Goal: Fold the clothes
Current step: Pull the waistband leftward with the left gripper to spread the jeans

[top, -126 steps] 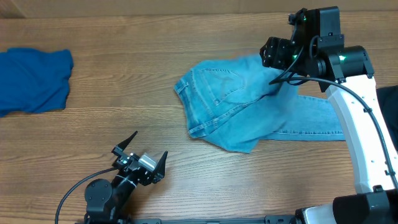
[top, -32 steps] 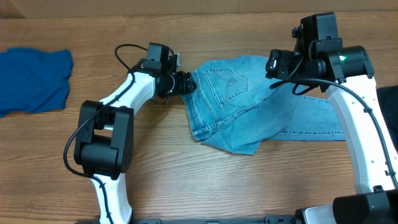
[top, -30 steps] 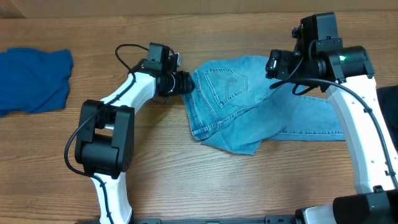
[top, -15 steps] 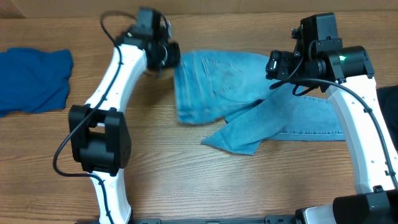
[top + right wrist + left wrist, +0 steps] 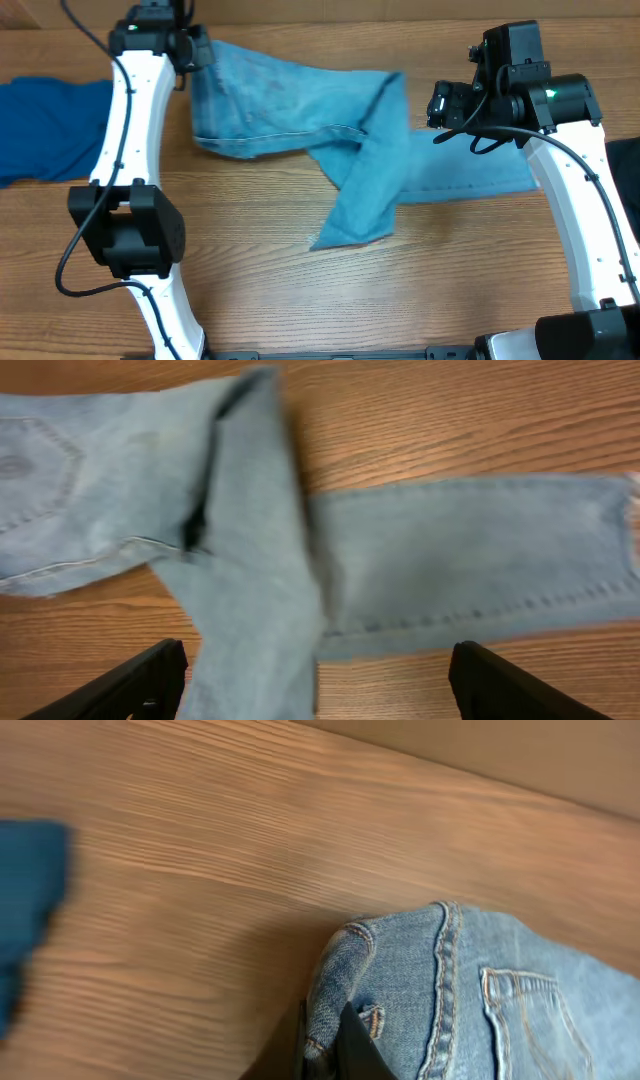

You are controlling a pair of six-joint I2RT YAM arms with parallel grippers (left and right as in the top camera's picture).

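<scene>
we saw a robotics lab bench: a wood-grain laminate table (image 5: 250,270), a white-and-black jointed left robot arm (image 5: 128,120) and its matching right arm (image 5: 585,210), a plain tan backboard (image 5: 500,760) behind.

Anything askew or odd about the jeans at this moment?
Yes. The jeans are not lying flat: one leg lies twisted diagonally across the other leg, its end pointing toward the near side. The left hand pinches the waistband at the far left.

Nothing legible in any view: no text, label, brand, number or sign on the jeans (image 5: 270,95), the blue garment (image 5: 45,130) or the table (image 5: 300,300).
</scene>
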